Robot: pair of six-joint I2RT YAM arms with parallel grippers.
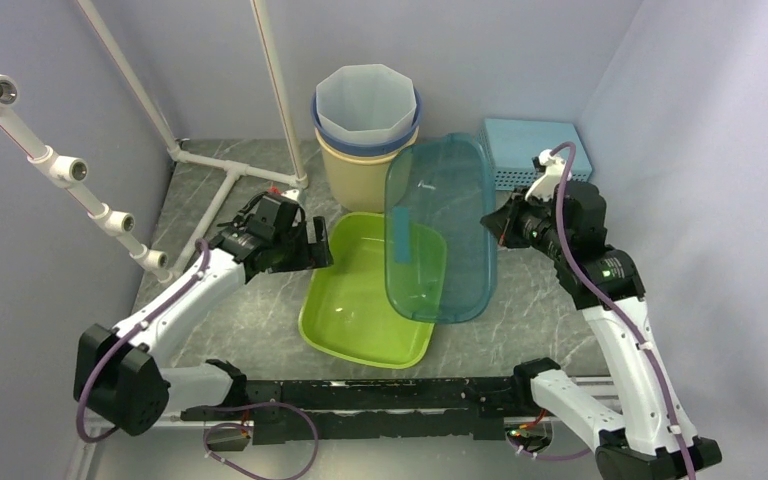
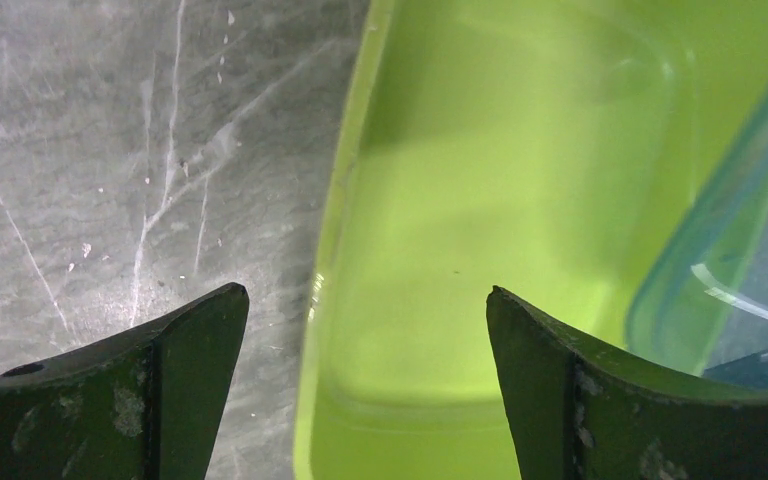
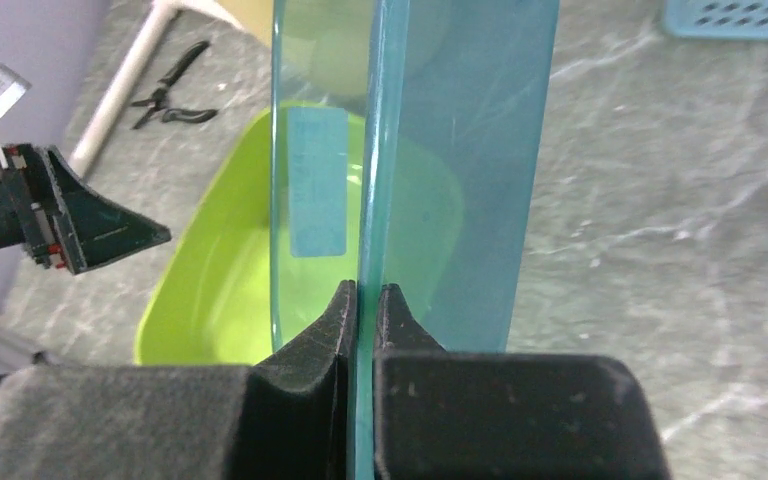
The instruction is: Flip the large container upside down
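The rim of the teal translucent container (image 3: 460, 150) is pinched between the closed fingers of the right gripper (image 3: 365, 290), at bottom centre of the right wrist view. The container is held on edge, right of centre in the top view, with its lower side over the green basin (image 1: 360, 300). The left gripper (image 2: 365, 295) is spread wide and nothing is held by it; it is positioned above the basin's left rim. The flip is judged about half done. A further roll of the right wrist is called for, until the opening is faced down. Stacked buckets (image 1: 365, 130) are crowded close at upper centre and a blue basket (image 1: 535, 145) at upper right. Bare tabletop (image 1: 520, 330) is offered at lower right.
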